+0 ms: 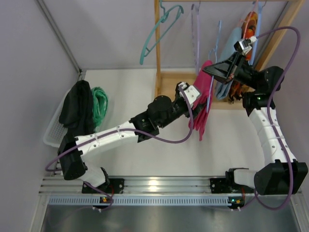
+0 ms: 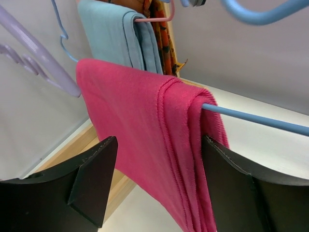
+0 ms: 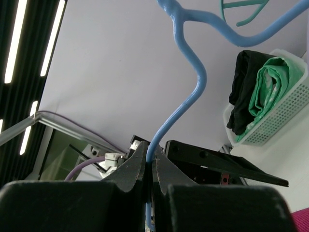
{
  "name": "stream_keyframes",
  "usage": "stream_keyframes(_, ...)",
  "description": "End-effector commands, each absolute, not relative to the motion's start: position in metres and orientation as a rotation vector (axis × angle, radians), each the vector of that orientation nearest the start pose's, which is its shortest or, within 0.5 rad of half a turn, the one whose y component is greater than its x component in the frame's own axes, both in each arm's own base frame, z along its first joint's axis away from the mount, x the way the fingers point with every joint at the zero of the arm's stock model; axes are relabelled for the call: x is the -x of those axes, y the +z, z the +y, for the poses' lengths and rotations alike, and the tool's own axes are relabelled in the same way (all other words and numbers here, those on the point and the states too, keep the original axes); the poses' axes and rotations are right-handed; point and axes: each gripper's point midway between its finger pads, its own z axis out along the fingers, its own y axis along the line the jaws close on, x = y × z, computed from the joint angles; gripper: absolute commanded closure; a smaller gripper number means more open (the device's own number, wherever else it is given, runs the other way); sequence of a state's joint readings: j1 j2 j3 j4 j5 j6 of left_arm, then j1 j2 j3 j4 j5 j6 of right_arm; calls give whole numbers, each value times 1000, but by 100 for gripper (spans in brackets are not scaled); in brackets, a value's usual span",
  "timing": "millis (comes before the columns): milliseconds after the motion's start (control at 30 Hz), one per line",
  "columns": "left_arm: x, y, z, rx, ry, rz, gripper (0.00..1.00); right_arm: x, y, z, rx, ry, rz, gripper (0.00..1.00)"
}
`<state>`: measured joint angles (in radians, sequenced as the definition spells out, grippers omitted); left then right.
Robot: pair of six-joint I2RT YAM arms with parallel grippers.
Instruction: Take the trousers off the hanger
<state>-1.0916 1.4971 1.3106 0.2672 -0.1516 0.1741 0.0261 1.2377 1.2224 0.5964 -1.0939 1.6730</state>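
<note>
Magenta trousers (image 2: 145,125) draped over the bar of a blue hanger (image 2: 256,120), beside the wooden rack (image 1: 157,58); left jaws apart, flanking the hanging cloth; right jaws clamped on the hanger's side arm; black trousers (image 1: 77,106) and mint-green trousers (image 1: 100,104) lie in a white basket (image 1: 52,133) at the left of the counter (image 1: 135,159).

White mesh basket (image 1: 51,136) at left, wooden clothes rack (image 1: 157,58) at back, metal rail (image 1: 159,184) along near edge
</note>
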Motion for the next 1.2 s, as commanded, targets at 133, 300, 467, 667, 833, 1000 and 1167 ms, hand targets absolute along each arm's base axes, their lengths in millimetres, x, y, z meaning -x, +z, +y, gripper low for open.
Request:
stream_keyframes(133, -281, 406, -422, -698, -593, 1221, 26, -228, 535, 183, 240, 1840, 1409, 100)
stream_keyframes(300, -285, 405, -427, -705, -577, 1188, 23, -226, 533, 185, 233, 1857, 1409, 100)
stream_keyframes(467, -288, 408, -433, -712, -568, 1142, 19, -222, 524, 189, 223, 1872, 1434, 100)
stream_keyframes(667, -287, 414, -427, -721, -548, 1113, 40, -217, 523, 189, 233, 1867, 1447, 100)
stream_keyframes(833, -281, 416, -414, -743, -543, 1117, 66, -216, 522, 189, 229, 1871, 1450, 100)
stream_keyframes(1000, -272, 438, -395, -740, -521, 1095, 97, -220, 509, 189, 206, 1877, 1476, 100)
stream_keyframes(1167, -268, 473, -371, -695, -516, 1080, 100, -223, 495, 189, 198, 1875, 1488, 100)
